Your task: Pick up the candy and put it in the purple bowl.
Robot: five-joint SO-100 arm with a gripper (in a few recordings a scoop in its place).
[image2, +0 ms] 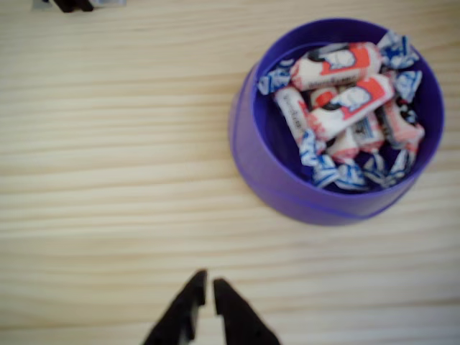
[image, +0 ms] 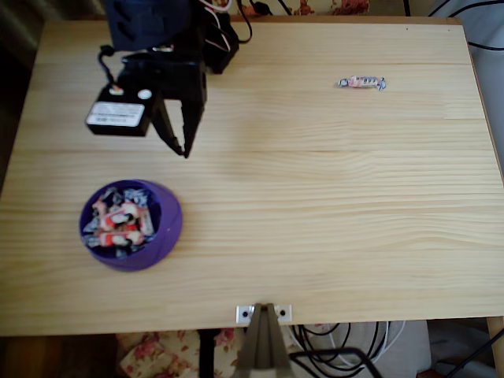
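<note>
**Gripper empty near the filled bowl, one candy lying far across the table**

In the overhead view the black arm reaches down from the top-left of the light wooden table point(image: 331, 197), and its gripper point(image: 183, 146) points downward and slightly to the right. The two dark fingers converge to nearly touching tips, with nothing between them. The wrist view shows the same: the gripper point(image2: 208, 284) has its tips separated by only a thin sliver of bare wood, so the jaws stand practically closed and hold nothing.

The purple bowl point(image: 165, 236) sits on the table's lower-left area in the overhead view, a little below the fingertips and apart from them. It holds a heap of wrapped candies point(image: 120, 220), white with red-orange print and bluish twisted ends. In the wrist view the bowl point(image2: 266, 169) stands at upper right, clear of the fingertips, and the pile of wrapped candies point(image2: 345, 100) fills its bottom.

A single candy point(image: 361, 82) lies flat on the wood at the upper right in the overhead view, lengthwise left to right, well apart from both gripper and bowl.

A small metal bracket point(image: 264, 313) sits at the table's near edge.
</note>
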